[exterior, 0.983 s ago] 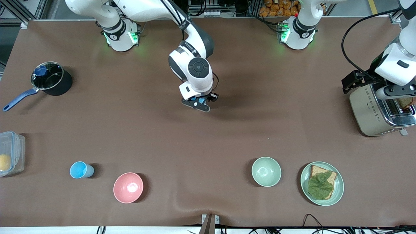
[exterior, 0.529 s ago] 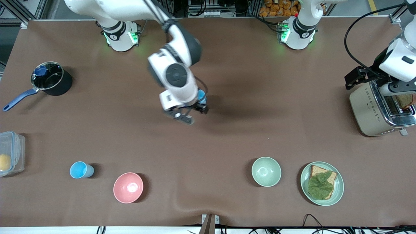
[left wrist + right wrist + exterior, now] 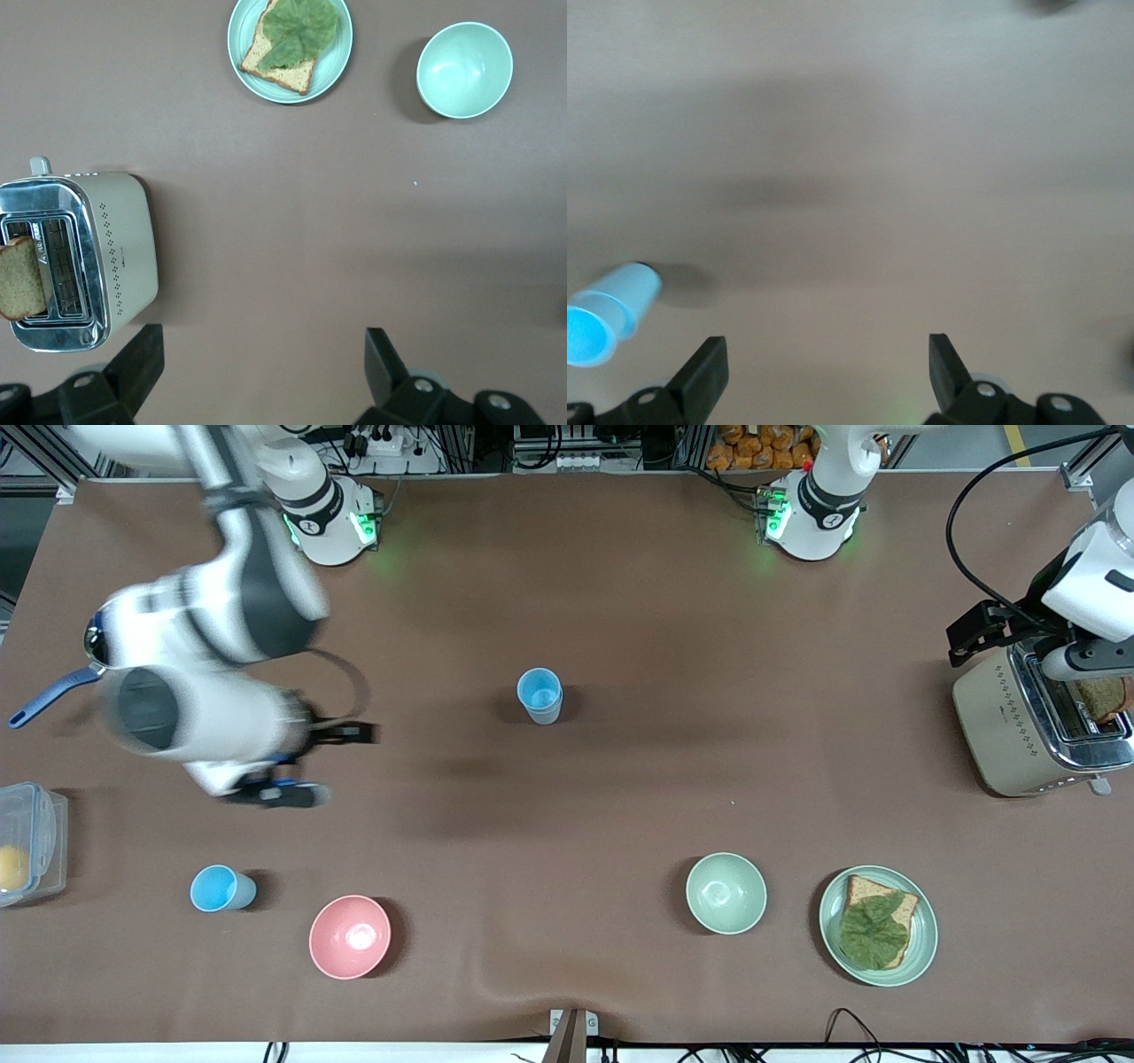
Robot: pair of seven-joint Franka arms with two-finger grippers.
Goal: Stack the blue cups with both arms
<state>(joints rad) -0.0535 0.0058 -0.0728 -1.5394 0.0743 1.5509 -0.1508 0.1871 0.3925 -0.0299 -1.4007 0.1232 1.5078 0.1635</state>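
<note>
Two blue cups stand stacked one in the other in the middle of the table. A third blue cup (image 3: 221, 888) stands nearer the front camera, toward the right arm's end, beside the pink bowl (image 3: 349, 936). My right gripper (image 3: 310, 763) is open and empty in the air between the pot and that third cup. In the right wrist view (image 3: 824, 372) its jaws are wide apart over bare table, and the two stacked blue cups show off to the side. My left gripper (image 3: 261, 372) is open and empty, high above the table next to the toaster (image 3: 84, 257).
A black pot (image 3: 142, 640) with a blue handle and a clear lidded box (image 3: 31, 841) are at the right arm's end. A pale green bowl (image 3: 726, 892) and a plate (image 3: 921, 948) with bread and a leaf are near the front edge. A bread slice (image 3: 19, 279) stands in the toaster (image 3: 1019, 726).
My right gripper has let go of the stacked blue cups in the middle of the table. It has swung away toward the pot's end. The left arm has barely shifted.
</note>
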